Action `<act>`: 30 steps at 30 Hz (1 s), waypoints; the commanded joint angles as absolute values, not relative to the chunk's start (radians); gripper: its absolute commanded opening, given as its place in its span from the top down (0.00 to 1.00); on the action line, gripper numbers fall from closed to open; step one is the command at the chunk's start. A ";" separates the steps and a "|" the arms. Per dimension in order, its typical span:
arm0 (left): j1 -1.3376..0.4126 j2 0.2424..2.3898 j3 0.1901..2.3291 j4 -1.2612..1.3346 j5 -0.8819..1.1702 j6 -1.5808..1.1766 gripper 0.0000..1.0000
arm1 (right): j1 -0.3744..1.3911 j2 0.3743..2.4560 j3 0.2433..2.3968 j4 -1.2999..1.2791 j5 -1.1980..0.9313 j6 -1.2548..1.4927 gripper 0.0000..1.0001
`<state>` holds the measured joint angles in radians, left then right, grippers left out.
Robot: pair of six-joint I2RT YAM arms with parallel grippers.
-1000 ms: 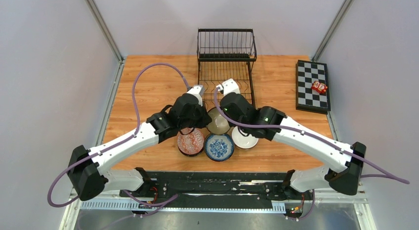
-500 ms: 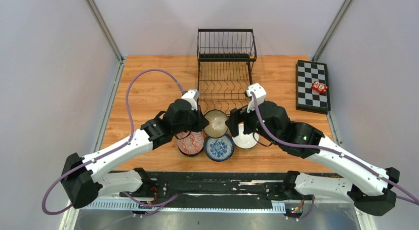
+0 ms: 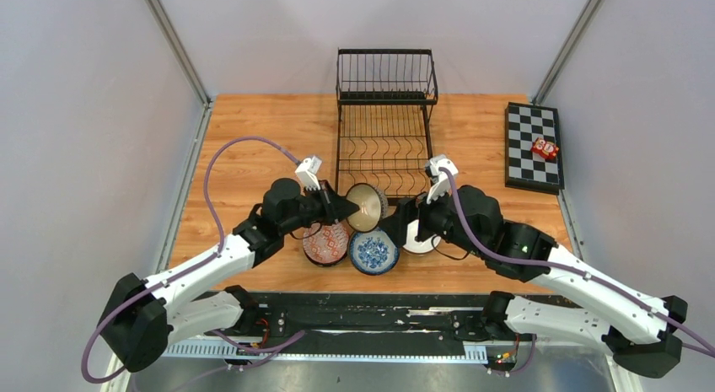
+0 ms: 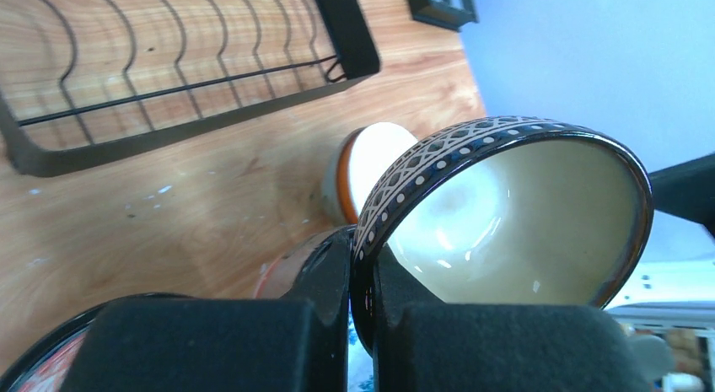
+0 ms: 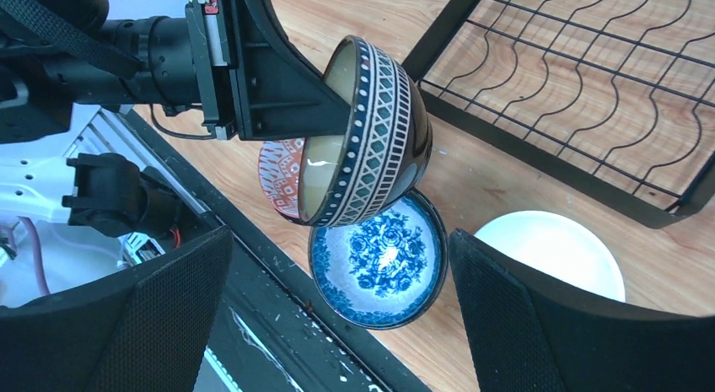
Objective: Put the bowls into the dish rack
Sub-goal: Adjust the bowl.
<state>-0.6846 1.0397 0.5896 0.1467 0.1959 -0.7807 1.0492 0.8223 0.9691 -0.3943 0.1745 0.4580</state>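
My left gripper (image 3: 344, 208) is shut on the rim of a dark blue patterned bowl (image 3: 368, 206) with a cream inside. The bowl hangs tilted on its side above the table, just in front of the dish rack (image 3: 386, 114). In the left wrist view the fingers (image 4: 325, 278) pinch the bowl's wall (image 4: 506, 215). My right gripper (image 3: 406, 222) stands open and empty to the bowl's right. On the table lie a red-patterned bowl (image 3: 325, 243), a blue-and-white floral bowl (image 5: 378, 261) and a white bowl (image 5: 552, 253).
A black-and-white checkered board (image 3: 533, 145) with a small red toy (image 3: 545, 148) on it lies at the far right. The rack's slotted lower tray (image 5: 582, 88) lies directly beyond the held bowl. The black base rail (image 3: 371, 312) runs along the near edge.
My right gripper let go of the patterned bowl, opened wide and drew back toward the near edge. My left gripper kept hold of that bowl and tilted it.
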 commanded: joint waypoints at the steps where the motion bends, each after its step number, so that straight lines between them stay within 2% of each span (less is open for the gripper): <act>1: -0.658 0.990 0.542 0.487 0.316 -0.892 1.00 | 1.060 0.825 0.949 -0.326 0.142 0.509 0.00; 18: -0.620 0.997 0.401 0.887 0.367 -1.061 1.00 | 1.060 0.881 0.953 -0.128 0.077 0.590 0.00; 30: -0.616 0.978 0.397 0.868 0.353 -1.057 1.00 | 1.061 0.919 0.982 -0.071 0.038 0.572 0.00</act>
<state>-0.6254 1.0050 0.3943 0.7841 0.3592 -1.0481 1.0492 0.9222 0.9527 -0.1192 0.0662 0.5728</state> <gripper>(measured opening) 0.046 0.999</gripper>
